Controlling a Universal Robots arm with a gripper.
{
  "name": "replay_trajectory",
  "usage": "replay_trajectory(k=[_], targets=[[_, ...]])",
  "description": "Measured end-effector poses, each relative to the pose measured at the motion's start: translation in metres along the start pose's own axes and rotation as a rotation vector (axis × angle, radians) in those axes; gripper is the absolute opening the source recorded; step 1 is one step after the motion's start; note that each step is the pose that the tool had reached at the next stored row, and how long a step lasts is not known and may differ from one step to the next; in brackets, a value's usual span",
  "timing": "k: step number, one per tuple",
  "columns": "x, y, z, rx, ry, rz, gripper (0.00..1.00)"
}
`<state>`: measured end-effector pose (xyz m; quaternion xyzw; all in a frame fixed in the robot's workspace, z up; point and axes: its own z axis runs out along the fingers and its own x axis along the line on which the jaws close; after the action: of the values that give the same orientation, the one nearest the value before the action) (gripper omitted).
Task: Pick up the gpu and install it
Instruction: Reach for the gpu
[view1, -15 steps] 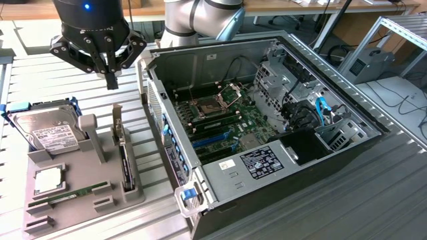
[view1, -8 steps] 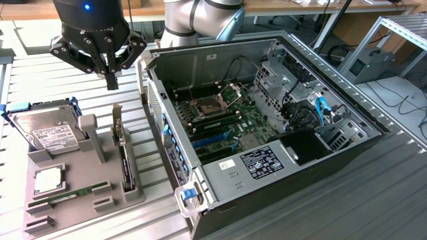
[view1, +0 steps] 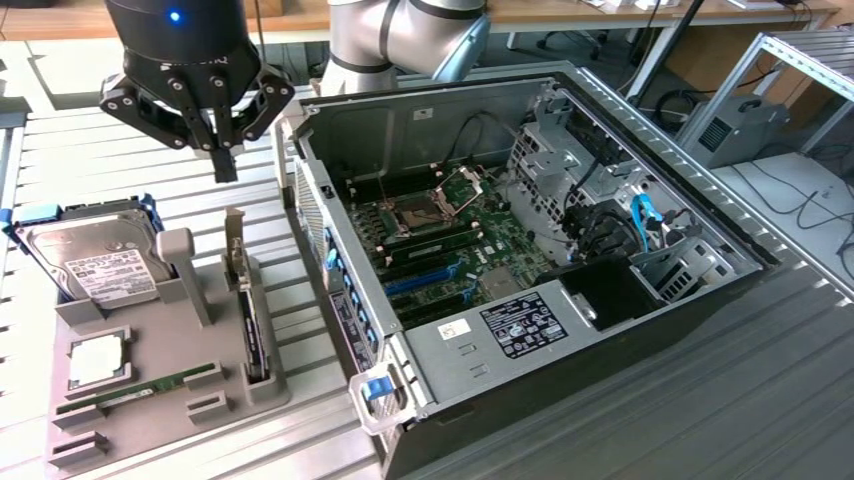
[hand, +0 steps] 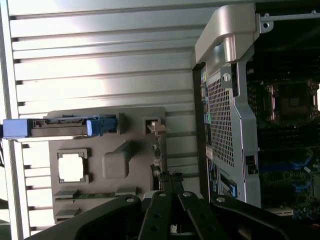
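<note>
Looking over a workshop bench (view1: 160, 150) of ribbed silver metal, bright with glare along the exterior view's left, with wooden desks (view1: 601, 12) and trailing cables at the back and a bare metal rack (view1: 801, 60) at the exterior view's right. Spotting an open computer case (view1: 534, 345) lying on its side across the middle of the bench, motherboard (view1: 441, 240) facing up, blue slots and the processor socket on show. Just beside the case, on the exterior view's left, finding a grey holder tray (view1: 174, 410) loaded with parts: silver hard drive (view1: 100, 265) with a white label, held in blue rails; square chip (view1: 96, 360); narrow green memory stick (view1: 147, 385) lying flat. And now to the gpu (view1: 251, 335): standing on its long edge in the tray slot nearest the case, thin and dark from this angle, silver end bracket poking up at the far end, fan side hard to make out. From the wrist view, catching the gpu (hand: 157, 157) edge-on, a slim strip between the tray's raised block and the case's perforated wall. Up over the tray, picking out the black gripper (view1: 224, 165), hanging clear of everything, fingers pressed tight together with nothing between them, tips pointing down, well apart from the gpu below.
</note>
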<state>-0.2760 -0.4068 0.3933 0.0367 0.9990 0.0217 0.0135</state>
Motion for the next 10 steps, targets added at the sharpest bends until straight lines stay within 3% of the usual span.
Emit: replay_trajectory(k=[10], targets=[[-0.0003, -0.0038, -0.0001, 0.001, -0.0001, 0.0, 0.11]])
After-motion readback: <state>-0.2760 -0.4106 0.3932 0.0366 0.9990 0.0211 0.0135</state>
